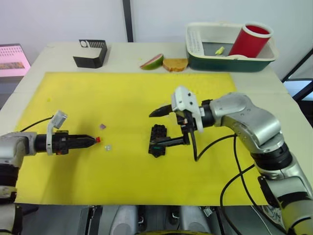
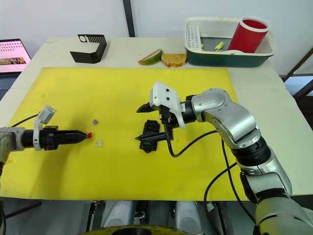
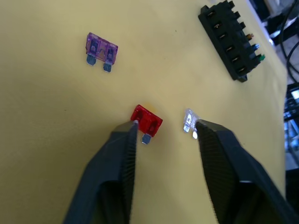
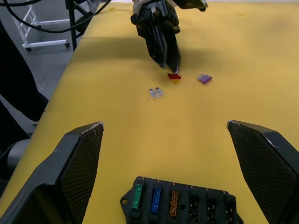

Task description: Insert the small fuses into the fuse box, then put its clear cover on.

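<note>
On the yellow mat: red fuse [image 3: 147, 122] between my left end effector [image 3: 166, 133] fingers, open.
Right end effector [image 4: 166, 140]: open, above fuse box [image 4: 180, 203].
Handling: tiny, light, slippery; I'd pinch its plastic body.

Silver right arm [image 1: 254, 122], black cables, ribbed black tool fingers [image 3: 117, 172].
</note>
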`<act>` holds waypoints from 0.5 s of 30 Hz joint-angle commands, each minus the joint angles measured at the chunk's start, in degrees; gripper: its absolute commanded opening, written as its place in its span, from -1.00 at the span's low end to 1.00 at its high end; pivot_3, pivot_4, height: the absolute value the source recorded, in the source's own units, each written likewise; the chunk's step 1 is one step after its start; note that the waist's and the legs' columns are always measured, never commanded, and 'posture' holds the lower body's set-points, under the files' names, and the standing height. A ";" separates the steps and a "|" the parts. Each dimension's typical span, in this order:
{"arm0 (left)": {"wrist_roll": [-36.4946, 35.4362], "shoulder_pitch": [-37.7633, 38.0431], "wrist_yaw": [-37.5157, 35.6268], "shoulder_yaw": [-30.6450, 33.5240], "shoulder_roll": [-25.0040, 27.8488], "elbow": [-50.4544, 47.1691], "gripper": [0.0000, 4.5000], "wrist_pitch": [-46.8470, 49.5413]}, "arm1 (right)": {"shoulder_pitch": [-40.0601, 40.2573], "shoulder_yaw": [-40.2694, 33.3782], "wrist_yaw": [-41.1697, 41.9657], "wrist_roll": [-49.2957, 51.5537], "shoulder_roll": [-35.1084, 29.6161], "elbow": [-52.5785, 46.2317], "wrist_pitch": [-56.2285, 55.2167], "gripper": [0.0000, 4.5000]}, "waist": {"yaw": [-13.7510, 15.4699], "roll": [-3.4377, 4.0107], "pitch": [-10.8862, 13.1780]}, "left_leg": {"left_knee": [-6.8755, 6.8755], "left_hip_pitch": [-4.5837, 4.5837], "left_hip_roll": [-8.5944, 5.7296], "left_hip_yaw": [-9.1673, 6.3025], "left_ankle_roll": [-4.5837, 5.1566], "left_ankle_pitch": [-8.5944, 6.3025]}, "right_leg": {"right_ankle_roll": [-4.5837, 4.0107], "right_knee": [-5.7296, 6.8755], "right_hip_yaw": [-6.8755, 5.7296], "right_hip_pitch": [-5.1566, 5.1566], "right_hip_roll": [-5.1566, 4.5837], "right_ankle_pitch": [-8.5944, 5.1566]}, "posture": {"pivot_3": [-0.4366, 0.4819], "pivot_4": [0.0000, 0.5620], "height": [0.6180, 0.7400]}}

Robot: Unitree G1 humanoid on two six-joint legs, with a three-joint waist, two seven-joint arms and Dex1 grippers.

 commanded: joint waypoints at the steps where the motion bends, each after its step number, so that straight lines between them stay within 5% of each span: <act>1: -0.41 -2.08 -1.15 -1.13 -0.69 1.31 -0.04 2.34 | -0.14 -0.93 -0.55 0.22 -0.44 -2.53 -0.08 1.00 | 0.05 0.00 0.00 | 0.00 0.00 0.00 -0.01 0.00 0.00 | 0.00 0.00 0.00 0.00 0.00 0.00 | -0.05 -0.47 1.00; 15: 1.07 -5.88 0.07 -1.88 -3.39 7.28 -0.04 3.24 | 1.08 -0.57 -1.94 0.15 -1.21 -4.02 0.57 1.00 | 0.19 0.00 0.00 | 0.03 0.01 -0.01 -0.02 0.00 0.00 | 0.00 0.01 0.01 0.03 -0.01 0.00 | -0.05 -0.47 1.00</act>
